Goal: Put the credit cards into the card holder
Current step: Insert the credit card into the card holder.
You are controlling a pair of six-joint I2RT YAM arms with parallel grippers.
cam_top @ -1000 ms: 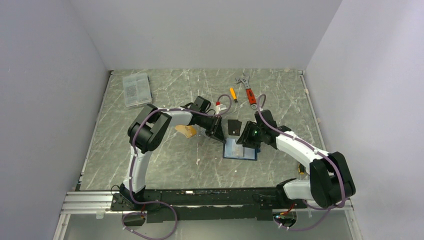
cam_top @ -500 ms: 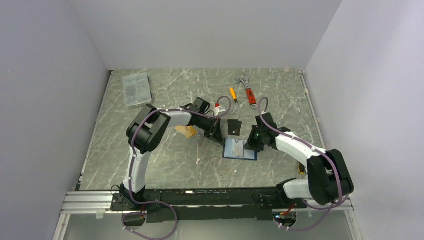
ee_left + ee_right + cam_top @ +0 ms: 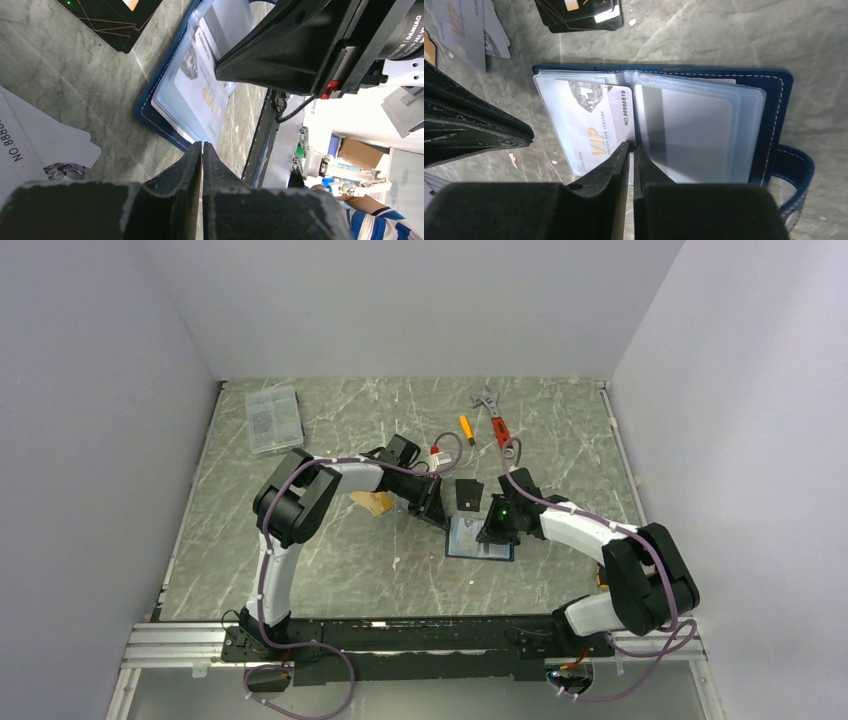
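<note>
The card holder [image 3: 480, 539] lies opened flat on the marble-patterned table [image 3: 330, 570], between the two arms and nearer the right one, with its navy cover down and its clear plastic sleeves [image 3: 694, 130] facing up. The snap tab [image 3: 796, 170] sticks out from one edge. A silvery-white card [image 3: 589, 115] marked VIP sits inside the sleeve on the half away from the tab. The right gripper [image 3: 631, 146] points down at the middle of the holder, its jaws drawn together to a thin slit. Its tips meet the inner edge of the sleeves (whether a sleeve is pinched between them cannot be told). The left gripper [image 3: 201, 146] is low beside the holder's other side, just off its stitched navy corner [image 3: 150, 112]. Its jaws are pressed together with nothing visible between them. A small stack of black cards [image 3: 579, 12] with thin gold lines rests on the table just beyond the holder, apart from it. More silvery-white cards [image 3: 464, 30] lie near the left gripper, and an orange-gold card [image 3: 375, 502] lies under the left arm's forearm in the top view. Farther back on the table are a clear grey compartment box [image 3: 273, 418] at the far left, a small yellow-handled screwdriver [image 3: 465, 428], and a red-handled adjustable wrench [image 3: 497, 422].
</note>
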